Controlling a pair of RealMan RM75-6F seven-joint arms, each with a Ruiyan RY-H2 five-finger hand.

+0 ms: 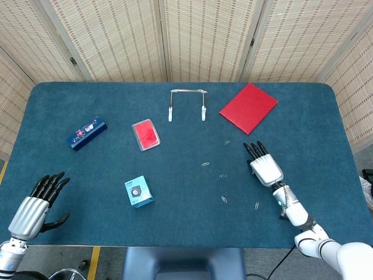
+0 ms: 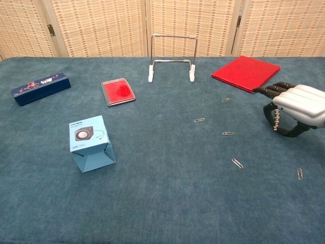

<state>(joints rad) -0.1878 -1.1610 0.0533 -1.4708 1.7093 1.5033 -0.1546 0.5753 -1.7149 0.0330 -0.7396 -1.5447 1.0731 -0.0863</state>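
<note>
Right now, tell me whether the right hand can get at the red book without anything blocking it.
Probably yes. The right hand is open above the cloth, fingers pointing toward the red book, which lies flat just beyond them. Only bare cloth and one small paper clip off to the side lie between.

Two hands, silver-grey metal backs, black fingers: left hand (image 1: 36, 205), right hand (image 1: 265, 165). White segmented wrist and forearm behind right hand, toward 5 o'clock. Small beaded chain-like cable under right palm in chest view.
</note>
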